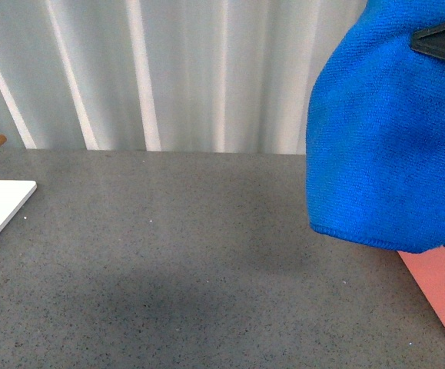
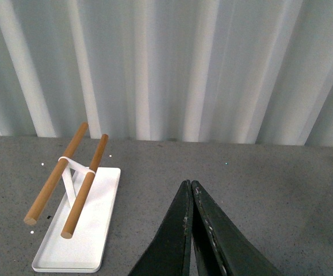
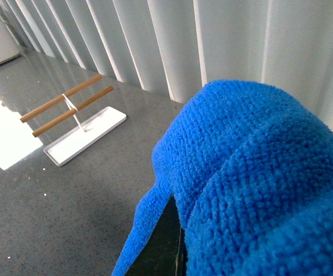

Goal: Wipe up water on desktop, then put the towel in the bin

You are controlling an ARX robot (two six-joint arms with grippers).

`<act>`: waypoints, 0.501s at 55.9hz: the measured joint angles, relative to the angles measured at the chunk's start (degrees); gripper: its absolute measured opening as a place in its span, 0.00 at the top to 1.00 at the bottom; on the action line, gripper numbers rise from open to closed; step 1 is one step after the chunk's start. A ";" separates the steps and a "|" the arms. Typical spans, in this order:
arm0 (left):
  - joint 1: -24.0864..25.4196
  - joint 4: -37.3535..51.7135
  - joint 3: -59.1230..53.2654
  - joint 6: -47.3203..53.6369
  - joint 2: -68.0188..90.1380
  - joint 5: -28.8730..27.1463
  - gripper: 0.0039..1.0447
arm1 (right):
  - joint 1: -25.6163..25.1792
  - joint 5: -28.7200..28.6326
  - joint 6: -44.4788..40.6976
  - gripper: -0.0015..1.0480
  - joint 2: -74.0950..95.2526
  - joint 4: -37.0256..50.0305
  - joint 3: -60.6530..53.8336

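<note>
Bin (image 1: pixel 443 296): near right corner of desktop (image 1: pixel 207 269). Towel (image 1: pixel 387 131): clear of the desktop, hanging above the bin's left wall, pinched by right gripper (image 1: pixel 440 40), jaws mostly hidden by cloth. Left gripper (image 2: pixel 190 185): fingers pressed together, empty, above desktop. White board (image 2: pixel 77 236) with two wooden rods (image 2: pixel 57 181): left edge, farther back.
</note>
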 joint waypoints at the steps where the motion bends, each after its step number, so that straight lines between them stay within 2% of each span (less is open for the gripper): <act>1: -0.37 -0.15 -0.31 0.00 -0.42 -0.31 0.97 | 0.00 0.02 -0.02 0.96 0.00 -0.04 0.00; 6: -1.99 -0.90 -1.77 -0.02 -2.34 -1.92 0.97 | 0.37 0.66 -0.39 0.96 0.00 -0.66 0.00; 11: -6.84 -1.97 -2.75 -0.17 -4.35 -8.28 0.97 | 0.74 1.53 -0.92 0.96 0.00 -1.57 0.00; 16: -8.74 -2.64 -3.48 -0.17 -5.97 -8.50 0.97 | 0.83 2.64 -1.75 0.96 -0.20 -3.08 0.00; 28: -9.11 -4.50 -4.83 -0.17 -9.16 -8.70 0.97 | 1.14 3.43 -2.62 0.96 -0.55 -4.00 0.00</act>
